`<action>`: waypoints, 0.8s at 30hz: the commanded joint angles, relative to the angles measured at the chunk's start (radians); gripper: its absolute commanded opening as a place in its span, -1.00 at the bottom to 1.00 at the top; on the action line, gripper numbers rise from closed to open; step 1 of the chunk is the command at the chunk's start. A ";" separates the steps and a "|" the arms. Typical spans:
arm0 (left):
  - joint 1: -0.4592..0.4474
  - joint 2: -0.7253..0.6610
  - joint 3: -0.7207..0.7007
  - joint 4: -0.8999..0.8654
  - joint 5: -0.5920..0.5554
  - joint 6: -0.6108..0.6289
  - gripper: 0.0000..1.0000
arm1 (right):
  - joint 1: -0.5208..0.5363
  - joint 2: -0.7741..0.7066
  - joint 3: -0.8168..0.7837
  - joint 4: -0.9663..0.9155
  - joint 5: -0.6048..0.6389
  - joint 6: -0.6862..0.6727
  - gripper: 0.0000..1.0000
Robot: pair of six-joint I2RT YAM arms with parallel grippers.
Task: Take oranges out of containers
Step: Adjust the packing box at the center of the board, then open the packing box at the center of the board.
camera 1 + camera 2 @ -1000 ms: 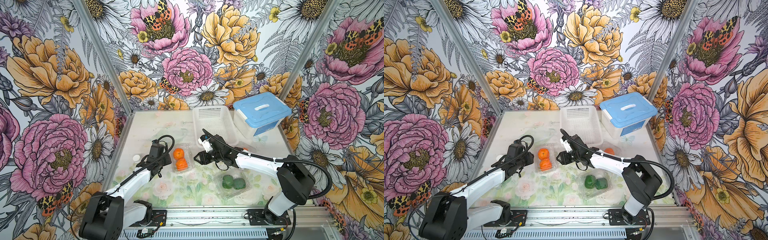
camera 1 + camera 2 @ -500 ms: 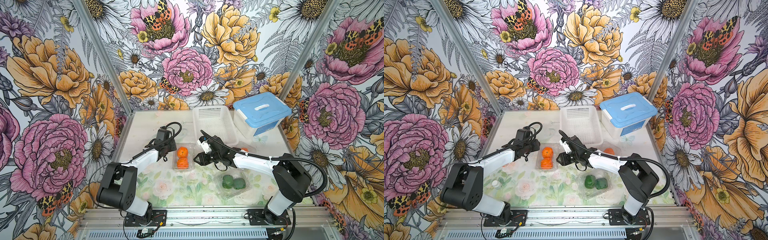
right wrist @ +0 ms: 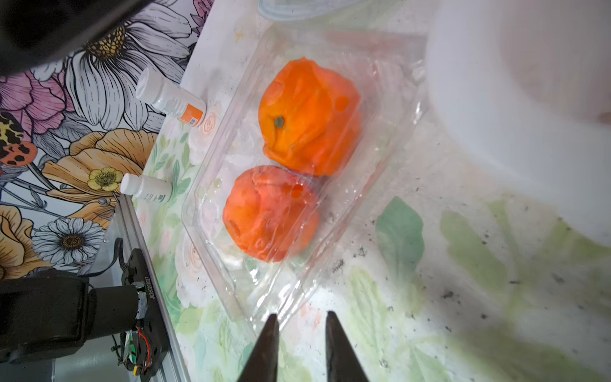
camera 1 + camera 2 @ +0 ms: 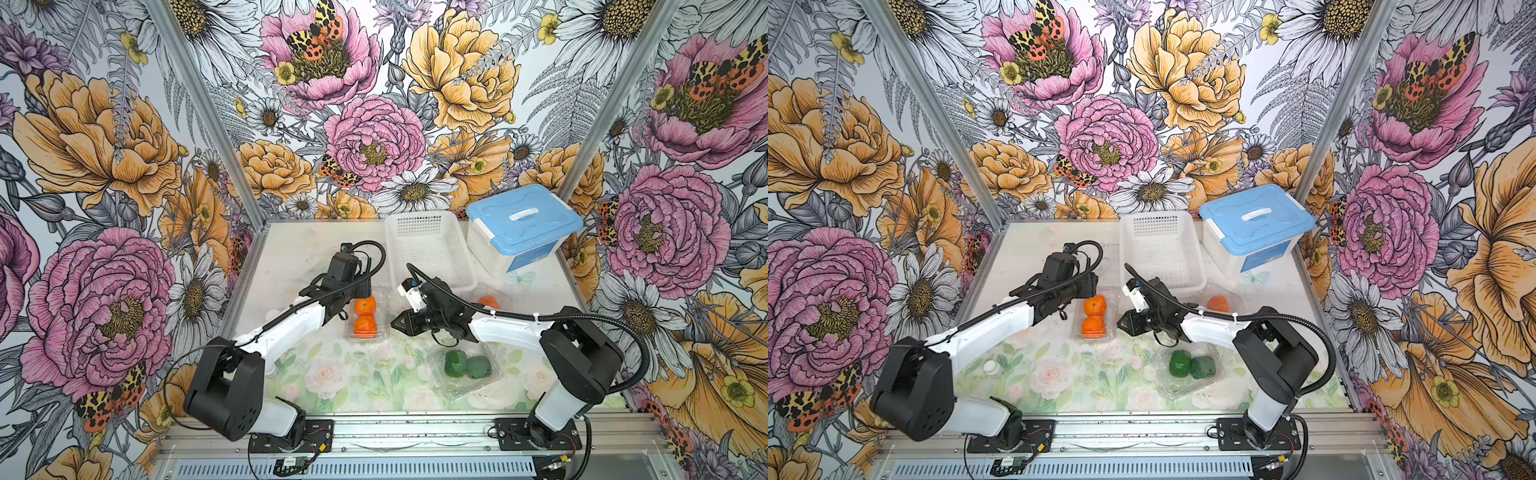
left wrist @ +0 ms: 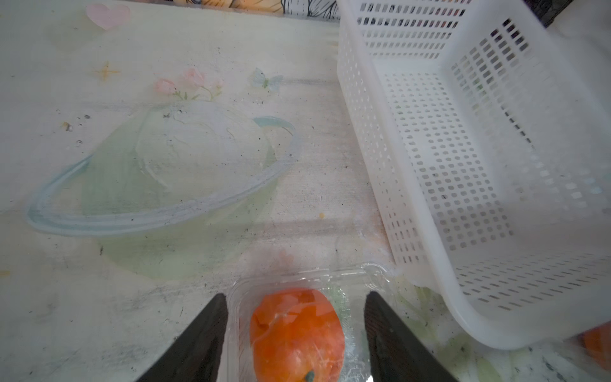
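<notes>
Past the right arm (image 4: 507, 328), a lone orange (image 4: 487, 302) shows beside the white perforated basket (image 4: 415, 226); its box is hard to make out. In front of the basket, a clear clamshell box (image 3: 251, 284) holds two oranges (image 3: 271, 213). The spread left pincer (image 5: 295, 295) hovers above one end. The narrowly parted right pincer (image 3: 301, 314) sits at its rim. The left arm (image 4: 291, 328) stretches higher than the right.

Walls (image 4: 124, 145): large floral print, pink and orange blooms, on three sides. Aluminium corner posts (image 4: 210, 116) at upper left and upper right. Tabletop (image 4: 353, 382), lower centre: pale floral print, dark specks. Lighting even.
</notes>
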 commanded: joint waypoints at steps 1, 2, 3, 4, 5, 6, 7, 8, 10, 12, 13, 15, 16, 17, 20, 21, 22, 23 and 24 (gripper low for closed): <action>-0.015 -0.073 -0.060 -0.016 -0.032 -0.027 0.36 | -0.009 0.023 -0.011 0.066 -0.020 0.016 -0.52; -0.018 -0.089 -0.074 -0.021 -0.019 -0.031 0.36 | -0.013 0.025 -0.009 0.065 -0.016 0.018 -0.52; -0.023 -0.104 -0.089 -0.027 -0.018 -0.039 0.36 | -0.016 0.029 -0.009 0.063 -0.008 0.021 -0.52; -0.024 -0.114 -0.100 -0.032 -0.019 -0.046 0.36 | -0.019 0.033 -0.006 0.057 0.002 0.026 -0.52; -0.025 -0.125 -0.116 -0.035 -0.019 -0.058 0.37 | -0.022 0.043 -0.001 0.046 0.017 0.027 -0.52; -0.025 -0.135 -0.128 -0.037 -0.020 -0.067 0.37 | -0.025 0.049 0.005 0.041 0.024 0.024 -0.52; -0.024 -0.143 -0.143 -0.037 -0.025 -0.076 0.37 | -0.027 0.057 0.010 0.039 0.030 0.022 -0.52; -0.024 -0.153 -0.157 -0.036 -0.029 -0.084 0.37 | -0.028 0.065 0.015 0.035 0.040 0.022 -0.53; -0.024 -0.163 -0.176 -0.036 -0.038 -0.098 0.37 | -0.028 0.079 0.028 0.026 0.053 0.019 -0.55; -0.024 -0.169 -0.192 -0.032 -0.038 -0.108 0.37 | -0.028 0.090 0.039 0.024 0.053 0.018 -0.55; -0.024 -0.169 -0.196 -0.031 -0.033 -0.115 0.38 | -0.028 0.095 0.041 0.029 0.049 0.019 -0.55; -0.017 -0.164 -0.199 -0.029 -0.009 -0.123 0.40 | -0.027 0.101 0.041 0.050 0.040 0.022 -0.55; -0.015 -0.161 -0.198 -0.029 0.004 -0.129 0.40 | -0.025 0.106 0.039 0.063 0.037 0.023 -0.55; -0.012 -0.157 -0.199 -0.028 0.007 -0.133 0.40 | -0.025 0.109 0.038 0.074 0.038 0.026 -0.56; -0.010 -0.154 -0.201 -0.028 0.003 -0.139 0.40 | -0.024 0.119 0.034 0.106 0.033 0.031 -0.56; -0.009 -0.156 -0.204 -0.026 0.003 -0.141 0.40 | -0.024 0.121 0.032 0.114 0.031 0.035 -0.55; -0.006 -0.157 -0.207 -0.022 0.002 -0.143 0.40 | -0.023 0.121 0.029 0.125 0.029 0.038 -0.56; -0.004 -0.157 -0.210 -0.022 0.004 -0.145 0.41 | -0.022 0.120 0.025 0.138 0.027 0.042 -0.56; -0.001 -0.158 -0.211 -0.021 0.007 -0.146 0.41 | -0.021 0.119 0.018 0.155 0.022 0.045 -0.56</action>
